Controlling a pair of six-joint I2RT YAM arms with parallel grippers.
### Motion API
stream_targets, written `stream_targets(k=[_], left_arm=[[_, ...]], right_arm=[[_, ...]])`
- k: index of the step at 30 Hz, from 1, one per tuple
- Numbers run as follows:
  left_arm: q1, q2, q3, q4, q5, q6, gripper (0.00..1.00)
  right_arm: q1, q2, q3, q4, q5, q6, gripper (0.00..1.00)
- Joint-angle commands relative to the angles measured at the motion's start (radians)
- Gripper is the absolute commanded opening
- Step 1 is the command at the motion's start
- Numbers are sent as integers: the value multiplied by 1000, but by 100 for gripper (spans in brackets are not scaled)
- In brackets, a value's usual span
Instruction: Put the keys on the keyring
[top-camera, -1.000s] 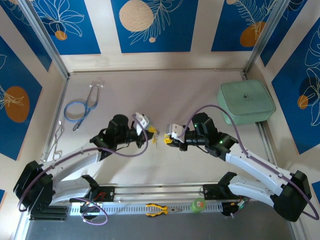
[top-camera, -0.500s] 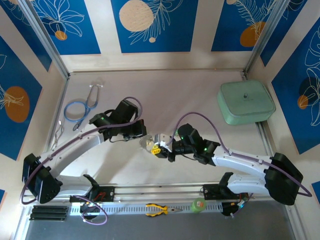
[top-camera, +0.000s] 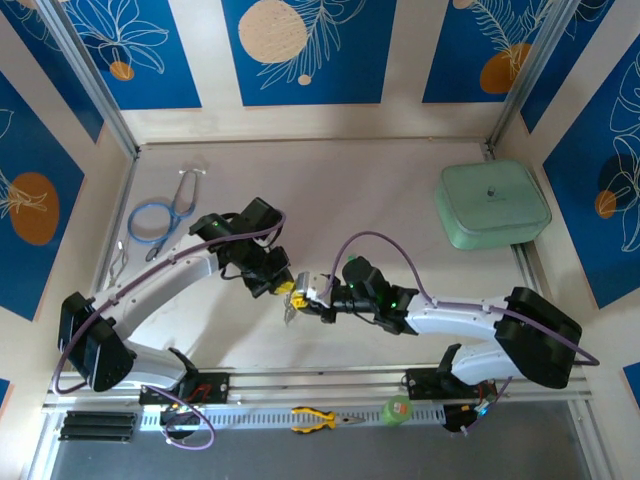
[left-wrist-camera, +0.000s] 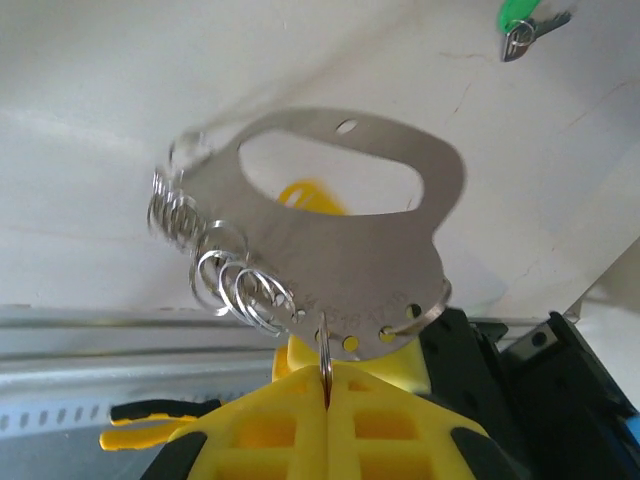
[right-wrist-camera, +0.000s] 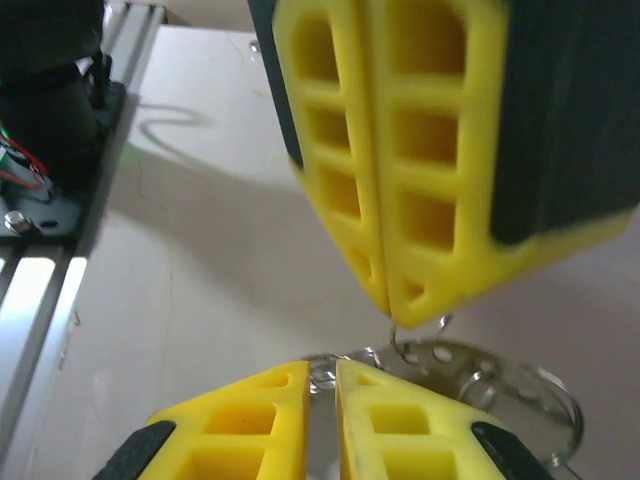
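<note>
The keyring (left-wrist-camera: 350, 235) is a flat silver plate with a handle hole and a row of little rings along one edge. It hangs above the table. My left gripper (left-wrist-camera: 326, 385) is shut on one of those rings, seen edge-on between the yellow fingers. A key (left-wrist-camera: 522, 18) with a green head lies on the table beyond it. My right gripper (right-wrist-camera: 321, 385) faces the plate's ring edge (right-wrist-camera: 470, 365) with its jaws a narrow slit apart. The rings sit at the mouth of the slit, and I cannot tell whether the jaws pinch one. From above, both grippers meet at the keyring (top-camera: 290, 306).
A mint lidded box (top-camera: 492, 205) stands at the back right. A blue stethoscope (top-camera: 160, 215) and wire clips (top-camera: 112, 275) lie at the left. Yellow-handled pliers (top-camera: 315, 418) and a green tape roll (top-camera: 398, 408) rest on the near rail.
Both arms have swung toward the near middle of the table, carrying the keyring with them. The grippers now stand closer together, and the right elbow has moved inward.
</note>
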Motion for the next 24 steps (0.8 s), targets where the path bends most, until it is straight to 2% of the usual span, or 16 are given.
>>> stream_targets(k=[1, 7, 18, 24], left_arm=[[6, -10, -4, -40, 48, -116, 0], [9, -3, -40, -15, 120, -152, 0], [9, -26, -99, 48, 158, -225, 0], [11, -56, -138, 88, 168, -276, 0]], right_arm=[[15, 1, -49, 87, 87, -71, 16], [14, -27, -86, 157, 94, -80, 20], [36, -56, -104, 175, 46, -106, 25], [46, -31, -84, 164, 58, -126, 23]])
